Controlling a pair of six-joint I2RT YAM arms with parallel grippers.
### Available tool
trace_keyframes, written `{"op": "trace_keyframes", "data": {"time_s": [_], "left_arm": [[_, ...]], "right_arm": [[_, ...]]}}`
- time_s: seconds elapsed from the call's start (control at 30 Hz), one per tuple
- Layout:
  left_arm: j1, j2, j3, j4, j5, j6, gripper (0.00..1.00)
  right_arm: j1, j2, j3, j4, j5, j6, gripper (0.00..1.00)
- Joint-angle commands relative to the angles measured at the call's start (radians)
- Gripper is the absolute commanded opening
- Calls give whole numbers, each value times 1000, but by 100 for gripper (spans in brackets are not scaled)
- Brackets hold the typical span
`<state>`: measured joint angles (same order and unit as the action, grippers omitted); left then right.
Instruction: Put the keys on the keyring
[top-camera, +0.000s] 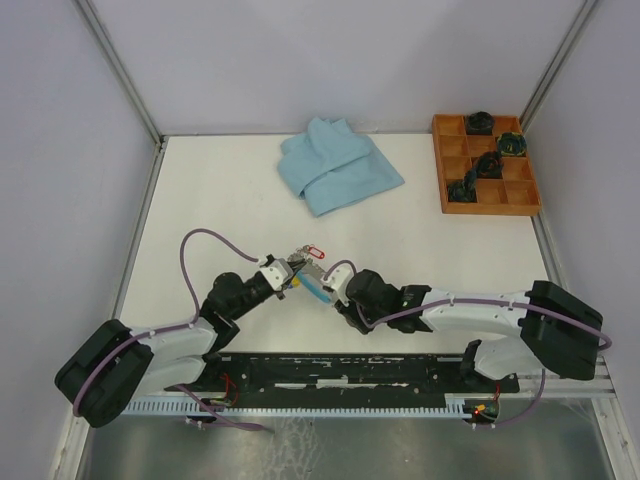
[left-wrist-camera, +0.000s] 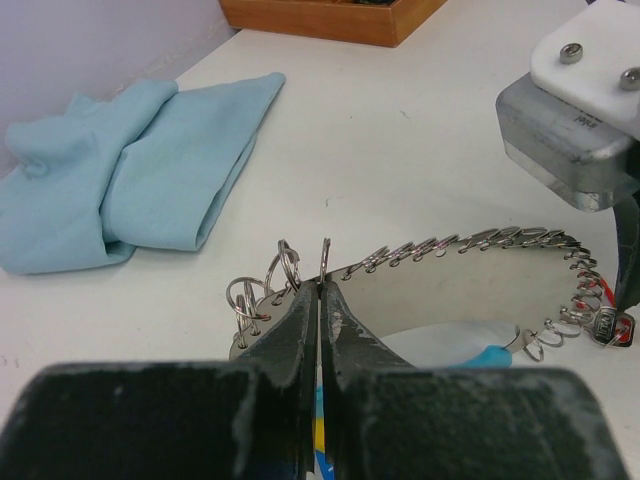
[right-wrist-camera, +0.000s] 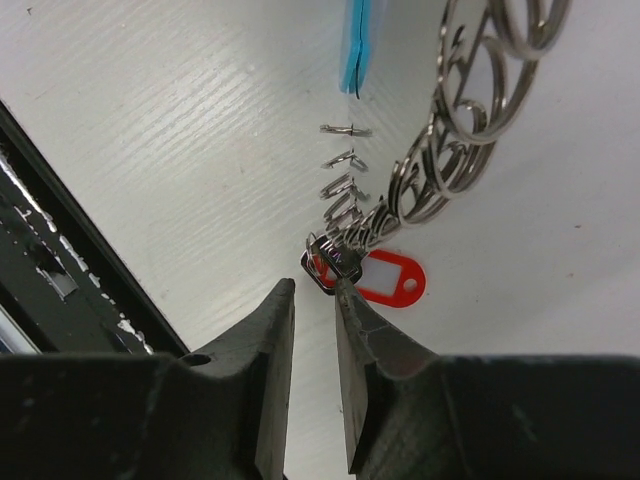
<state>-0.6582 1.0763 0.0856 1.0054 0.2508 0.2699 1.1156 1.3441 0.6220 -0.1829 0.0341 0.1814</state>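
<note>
From above, the keyring (top-camera: 300, 263) sits mid-bench (top-camera: 220, 200) between the two arms, both stretched low and inward from their bases so that their tips nearly meet. A key with a red tag (top-camera: 314, 252) lies at the ring; no other key is identifiable. The wooden tray (top-camera: 487, 207) at the far right holds dark items too small to name. The job looks early, one key at most dealt with.

In the left wrist view, the left claw (left-wrist-camera: 320, 292) is pinched tight on the ring's near side, holding the loop tilted, its far end down near the bench. The red-tagged key hangs at the ring's far end, just under the right arm's wrist. A light-blue cloth (left-wrist-camera: 120, 190) lies well apart.

In the right wrist view, the right claw (right-wrist-camera: 315, 288) points down at the bench, its jaws narrow with nothing clearly between them, tips just short of the key's head. Whether that key is already threaded I cannot tell.
</note>
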Motion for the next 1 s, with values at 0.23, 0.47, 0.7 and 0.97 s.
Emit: {"op": "trace_keyframes", "data": {"time_s": [0.23, 0.47, 0.7, 0.97], "left_arm": [[7, 12, 5, 107, -22, -6, 3], [9, 27, 7, 118, -17, -10, 3], [9, 13, 5, 113, -21, -10, 3], [9, 9, 6, 113, -12, -18, 3]], "right_arm": [[10, 40, 21, 98, 70, -31, 26], [10, 56, 21, 105, 53, -39, 25], [11, 64, 13, 109, 39, -29, 19], [10, 69, 8, 106, 36, -34, 14]]}}
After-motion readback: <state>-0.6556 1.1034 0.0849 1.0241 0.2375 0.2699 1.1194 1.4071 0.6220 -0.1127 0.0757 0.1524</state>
